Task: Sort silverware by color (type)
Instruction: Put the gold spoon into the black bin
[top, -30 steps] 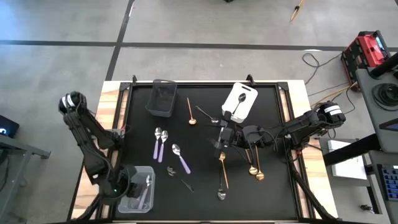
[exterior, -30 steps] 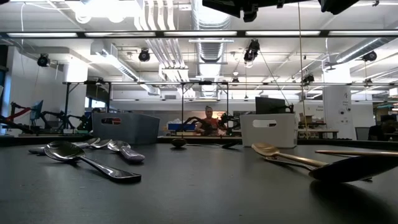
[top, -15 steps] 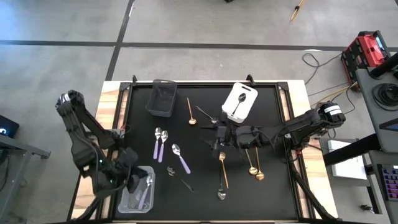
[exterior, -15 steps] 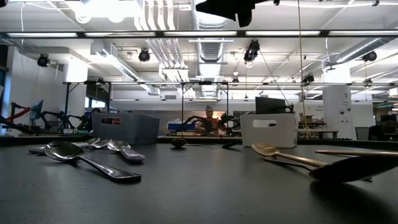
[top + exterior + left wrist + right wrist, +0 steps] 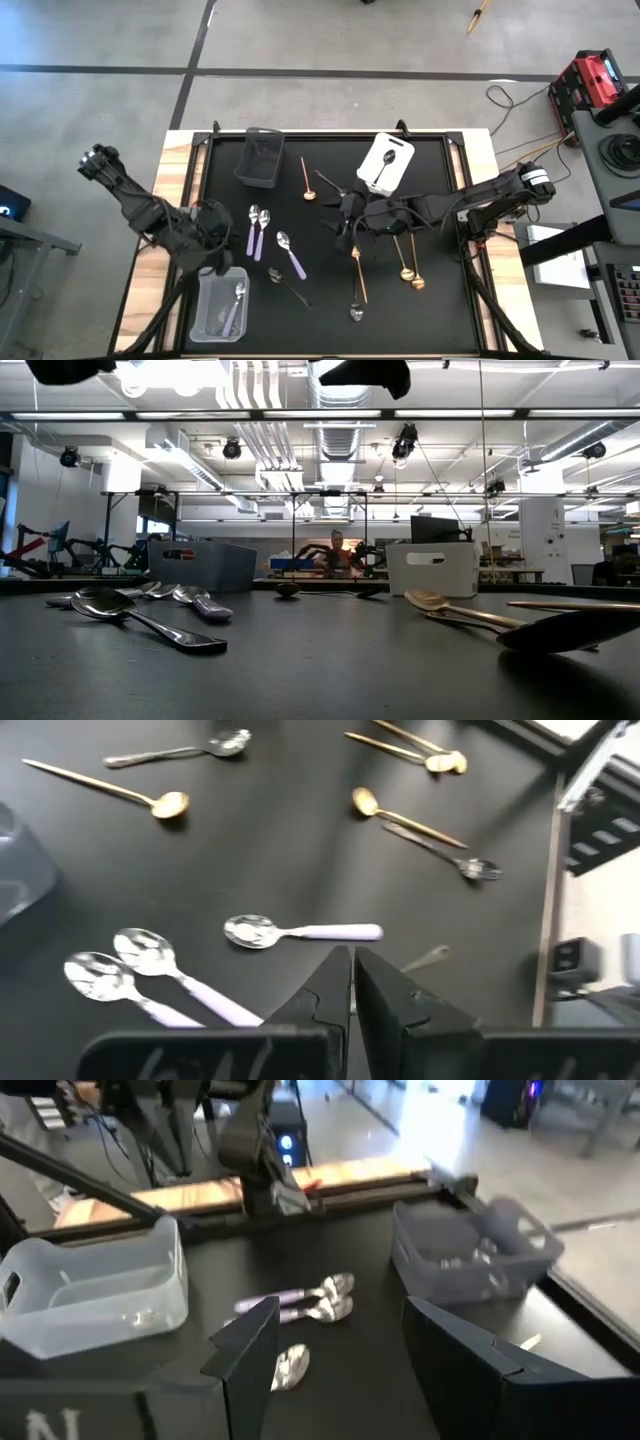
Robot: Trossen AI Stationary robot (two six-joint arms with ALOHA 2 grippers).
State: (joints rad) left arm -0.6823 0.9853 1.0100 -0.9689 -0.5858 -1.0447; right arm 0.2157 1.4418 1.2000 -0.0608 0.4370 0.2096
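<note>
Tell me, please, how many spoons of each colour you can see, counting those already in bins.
Lilac-handled spoons: 4
Gold spoons: 4
Dark spoons: 4
Total: 12

high view looks straight down on the whole table [image 5: 330, 150]. low view sits level at its surface, facing the room. both wrist views look close across it, sharing the lilac spoons [image 5: 300, 931].

Bench [image 5: 440, 300]: bins at left-rear [image 5: 262, 157], right-rear [image 5: 387, 163], left-front [image 5: 222, 303]; spoons [image 5: 292, 257] scattered between; one spoon [image 5: 379, 177] in right-rear bin.
</note>
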